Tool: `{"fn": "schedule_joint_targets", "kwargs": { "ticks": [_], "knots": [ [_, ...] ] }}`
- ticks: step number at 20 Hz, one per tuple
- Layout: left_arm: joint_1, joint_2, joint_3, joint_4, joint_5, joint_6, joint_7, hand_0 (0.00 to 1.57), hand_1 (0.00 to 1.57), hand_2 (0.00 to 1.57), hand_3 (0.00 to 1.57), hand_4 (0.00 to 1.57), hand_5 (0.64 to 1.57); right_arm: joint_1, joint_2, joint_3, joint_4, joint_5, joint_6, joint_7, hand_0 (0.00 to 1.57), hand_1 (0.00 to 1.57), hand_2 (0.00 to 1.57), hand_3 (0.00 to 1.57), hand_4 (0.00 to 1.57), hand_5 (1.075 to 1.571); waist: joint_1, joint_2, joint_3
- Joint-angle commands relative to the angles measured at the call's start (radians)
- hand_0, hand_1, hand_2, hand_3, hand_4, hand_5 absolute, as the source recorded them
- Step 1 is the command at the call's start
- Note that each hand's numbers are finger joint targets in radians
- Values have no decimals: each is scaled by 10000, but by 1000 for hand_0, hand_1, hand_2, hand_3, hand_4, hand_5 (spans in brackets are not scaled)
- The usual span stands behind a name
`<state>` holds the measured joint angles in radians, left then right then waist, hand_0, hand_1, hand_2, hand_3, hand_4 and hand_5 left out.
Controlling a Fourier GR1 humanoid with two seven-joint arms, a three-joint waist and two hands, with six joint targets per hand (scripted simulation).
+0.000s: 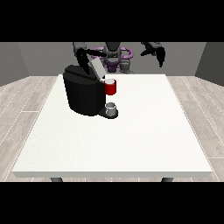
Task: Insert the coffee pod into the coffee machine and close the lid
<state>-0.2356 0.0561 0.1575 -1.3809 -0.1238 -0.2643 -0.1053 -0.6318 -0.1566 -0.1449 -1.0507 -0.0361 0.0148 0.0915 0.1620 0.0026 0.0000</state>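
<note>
The black coffee machine (83, 94) stands on the table's left half. Its grey lid (96, 67) is tilted up and open. At the machine's front sits the red pod holder (111, 87), with a pale disc showing in its top; I cannot tell whether that disc is the coffee pod. The hand at the view's left (82, 60) is behind the machine's top, right beside the raised lid, and holds nothing. The hand at the view's right (158, 53) hangs in the air above the table's far edge, fingers relaxed and empty.
A small grey cup (111, 109) stands on the machine's base under the red holder. The white table (131, 140) stretches wide towards the camera and to the right of the machine.
</note>
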Motion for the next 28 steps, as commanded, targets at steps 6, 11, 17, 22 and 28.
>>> {"fn": "schedule_joint_targets", "kwargs": {
  "ticks": [6, 11, 17, 22, 28],
  "knots": [
    [126, 298, 105, 64, -28, 433, -411, 0, 0, 0, 0, 346, 1571, -804, -87, 172, 433, 182, 152, -508, 0, 0, 0, 0, 129, 1571, -296, 753, -1],
    [-388, 259, -115, -753, 133, 389, 767, 0, 0, 0, 0, 363, 1571, -1372, -3, 439, 881, 662, -128, -749, 0, 0, 0, 0, 214, 1571, 305, 897, 2],
    [127, 358, -184, -341, 9, 259, 127, 0, 0, 0, 0, 319, 1571, -1771, 13, 835, 547, 860, 133, -410, 0, 0, 0, 0, 107, 1571, 317, 775, 0],
    [-499, 340, -206, -284, 86, 250, 94, 0, 0, 0, 0, 326, 1571, -2704, 126, 839, 402, 1002, -326, 169, 0, 0, 0, 0, 0, 1571, 709, 1113, -3],
    [-305, 139, -451, -24, -63, 255, -564, 0, 0, 0, 0, 407, 1571, -2793, -120, 1392, -89, 1629, -278, 435, 0, 0, 0, 0, 82, 1571, 1102, 1353, -10]
  ]
}}
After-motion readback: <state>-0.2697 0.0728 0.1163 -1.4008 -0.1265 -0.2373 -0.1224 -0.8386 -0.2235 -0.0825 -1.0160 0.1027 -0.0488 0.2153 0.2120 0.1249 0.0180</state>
